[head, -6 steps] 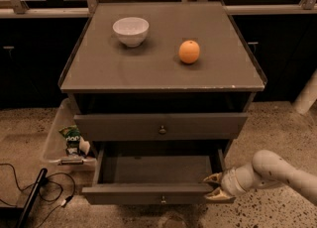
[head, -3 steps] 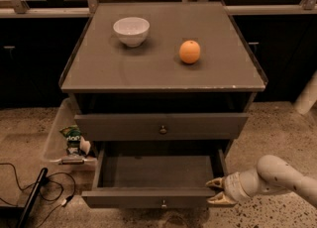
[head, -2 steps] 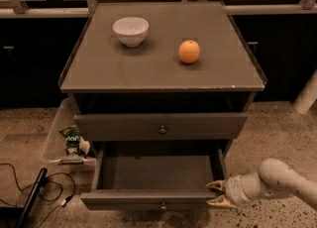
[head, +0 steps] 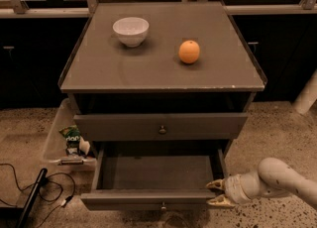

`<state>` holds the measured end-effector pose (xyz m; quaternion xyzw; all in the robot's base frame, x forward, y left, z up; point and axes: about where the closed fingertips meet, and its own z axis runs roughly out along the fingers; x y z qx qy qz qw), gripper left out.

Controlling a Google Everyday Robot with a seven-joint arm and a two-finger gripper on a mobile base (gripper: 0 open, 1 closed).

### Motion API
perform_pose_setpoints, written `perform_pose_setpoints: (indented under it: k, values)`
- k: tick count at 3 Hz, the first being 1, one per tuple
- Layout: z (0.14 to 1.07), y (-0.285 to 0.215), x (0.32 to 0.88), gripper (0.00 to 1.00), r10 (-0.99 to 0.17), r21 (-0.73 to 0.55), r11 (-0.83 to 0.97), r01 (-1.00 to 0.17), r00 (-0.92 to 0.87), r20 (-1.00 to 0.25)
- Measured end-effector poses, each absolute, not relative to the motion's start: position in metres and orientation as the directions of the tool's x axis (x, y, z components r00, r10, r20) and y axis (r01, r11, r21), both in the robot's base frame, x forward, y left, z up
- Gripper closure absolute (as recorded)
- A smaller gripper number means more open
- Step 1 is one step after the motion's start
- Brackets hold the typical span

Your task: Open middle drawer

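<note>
The gripper (head: 216, 193) sits low, fingers apart, tips by the right front corner of the middle drawer (head: 158, 173), which stands pulled out to its left. Above it is a shut drawer (head: 198, 125). Higher up, an orange (head: 189, 52) and a bowl (head: 131, 30) rest on the cabinet top (head: 158, 71).
</note>
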<state>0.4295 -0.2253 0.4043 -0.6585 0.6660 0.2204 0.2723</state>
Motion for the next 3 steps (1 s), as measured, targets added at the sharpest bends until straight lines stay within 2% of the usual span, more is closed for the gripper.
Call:
perform_pose_setpoints:
  k: [1,2,3]
  values:
    - [0.4042,-0.2253,0.4294,0.12,-0.757,-0.065,0.035,-0.997,0.016,-0.653]
    - [0.4042,-0.2252,0.4294,0.0,-0.757,-0.065,0.035,-0.997,0.016,-0.653]
    - [0.4042,-0.2252,0.4294,0.0,-0.757,-0.065,0.035,-0.997,0.016,-0.653]
